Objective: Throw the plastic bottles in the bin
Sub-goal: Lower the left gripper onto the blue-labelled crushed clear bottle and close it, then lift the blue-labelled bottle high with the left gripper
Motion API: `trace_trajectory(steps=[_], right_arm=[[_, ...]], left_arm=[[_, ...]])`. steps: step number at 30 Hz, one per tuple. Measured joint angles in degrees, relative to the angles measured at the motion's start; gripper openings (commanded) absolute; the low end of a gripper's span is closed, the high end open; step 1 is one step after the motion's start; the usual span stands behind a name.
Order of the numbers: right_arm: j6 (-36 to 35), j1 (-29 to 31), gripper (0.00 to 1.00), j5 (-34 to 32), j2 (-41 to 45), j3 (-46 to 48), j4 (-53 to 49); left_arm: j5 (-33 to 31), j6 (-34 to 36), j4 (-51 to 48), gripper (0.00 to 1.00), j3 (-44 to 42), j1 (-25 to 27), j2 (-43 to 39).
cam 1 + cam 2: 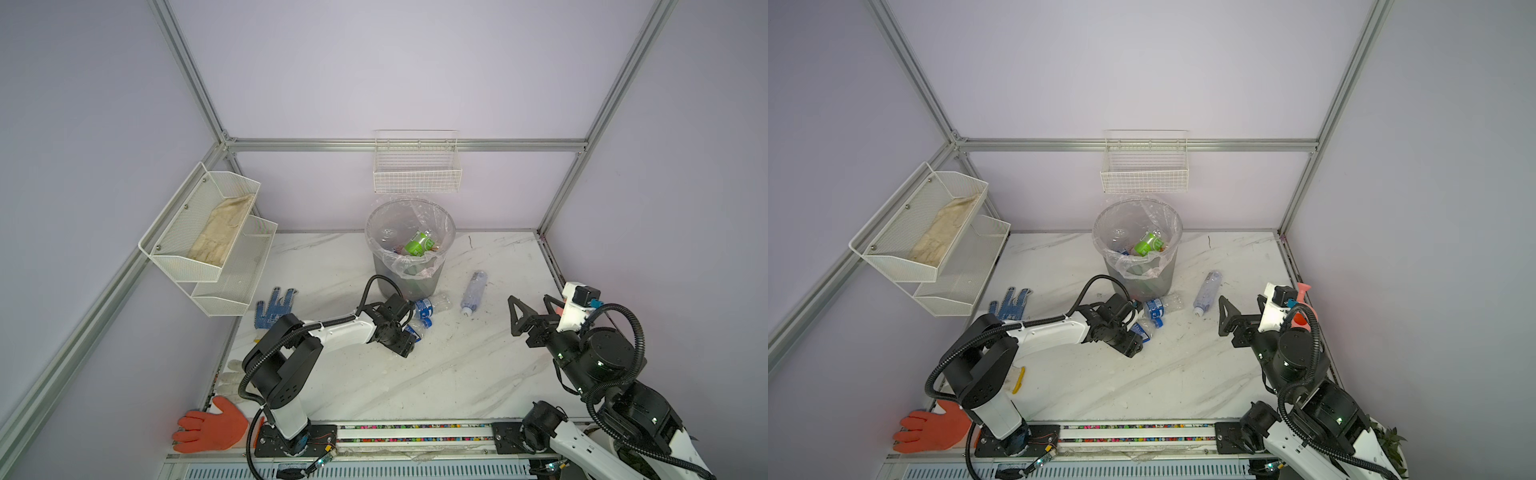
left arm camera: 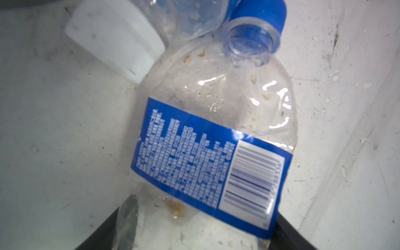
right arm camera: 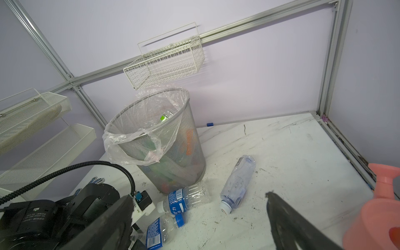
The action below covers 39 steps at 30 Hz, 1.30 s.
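A clear plastic bottle with a blue label (image 2: 216, 129) (image 1: 424, 324) (image 3: 160, 233) lies on the marble table just in front of the bin (image 1: 415, 282) (image 1: 1142, 282) (image 3: 173, 151). My left gripper (image 1: 413, 330) (image 1: 1140, 330) (image 2: 199, 227) has a black finger against each side of it. A second blue-label bottle with a white cap (image 1: 426, 307) (image 3: 184, 201) lies touching it. A pale bluish bottle (image 1: 473, 293) (image 3: 238, 181) lies to the right. Several bottles fill the bin, a green one (image 1: 417, 243) on top. My right gripper (image 1: 528, 299) (image 3: 199, 197) hovers open and empty at the right.
A pink watering can (image 1: 1302, 303) (image 3: 378, 205) stands right behind my right gripper. A white wire basket (image 1: 417, 174) hangs above the bin. Mesh shelves (image 1: 208, 232) stick out from the left wall. A blue dotted glove (image 1: 276, 307) and an orange glove (image 1: 212, 426) lie at the left.
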<state>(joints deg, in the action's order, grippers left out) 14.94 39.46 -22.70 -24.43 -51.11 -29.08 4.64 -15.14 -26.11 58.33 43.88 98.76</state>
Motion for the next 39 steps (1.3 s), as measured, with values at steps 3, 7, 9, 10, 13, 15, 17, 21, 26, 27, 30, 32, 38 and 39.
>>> trace_trajectory(steps=[3, 7, 9, 10, 13, 15, 17, 21, 26, 27, 30, 32, 38, 39], right_arm=[[0.0, 0.0, 0.97, 0.0, 0.0, 0.0, 0.0], [0.0, 0.0, 0.97, 0.0, 0.0, 0.0, 0.0], [0.0, 0.0, 0.97, 0.0, 0.0, 0.0, 0.0], [0.0, 0.0, 0.97, 0.0, 0.0, 0.0, 0.0], [0.0, 0.0, 0.97, -0.1, 0.0, 0.0, 0.0], [0.0, 0.0, 0.97, -0.1, 0.0, 0.0, 0.0], [0.0, 0.0, 0.97, -0.1, 0.0, 0.0, 0.0], [0.0, 0.0, 0.97, -0.2, 0.0, 0.0, 0.0], [0.0, 0.0, 0.97, -0.3, 0.0, 0.0, 0.0], [0.0, 0.0, 0.97, -0.4, 0.0, 0.0, 0.0], [0.0, 0.0, 0.97, -0.4, 0.0, 0.0, 0.0], [0.0, 0.0, 0.97, -0.4, 0.0, 0.0, 0.0], [0.0, 0.0, 0.97, -0.5, 0.0, 0.0, 0.0], [0.0, 0.0, 0.97, -0.5, 0.0, 0.0, 0.0]], left_arm=[[-0.6, 0.0, -0.1, 0.6, 0.5, 0.6, 0.5], [-1.6, 0.2, -0.4, 0.53, 0.7, 1.2, 0.5], [-2.4, 0.4, -0.6, 0.52, 0.7, 1.7, 0.5], [-2.9, 0.4, -0.7, 0.52, 0.8, 2.1, 0.5], [-4.1, 0.4, -1.4, 0.52, 0.8, 3.4, 0.3], [-4.6, 0.4, -2.1, 0.52, 0.8, 4.6, 0.1], [-5.0, 0.4, -3.1, 0.52, 0.8, 6.1, -0.5], [-5.6, 0.4, -4.6, 0.52, 0.8, 9.2, -3.9], [-6.4, 0.8, -6.0, 0.51, 0.8, 11.5, -9.9], [-6.7, 0.8, -6.4, 0.51, 0.8, 11.8, -11.4], [-7.8, 1.0, -8.0, 0.51, 1.4, 12.5, -15.3], [-8.6, 1.2, -9.5, 0.51, 2.7, 12.9, -18.0], [-10.8, 2.0, -12.0, 0.5, 9.8, 14.5, -25.8], [-11.0, 2.3, -12.2, 0.5, 11.1, 14.7, -27.1]])
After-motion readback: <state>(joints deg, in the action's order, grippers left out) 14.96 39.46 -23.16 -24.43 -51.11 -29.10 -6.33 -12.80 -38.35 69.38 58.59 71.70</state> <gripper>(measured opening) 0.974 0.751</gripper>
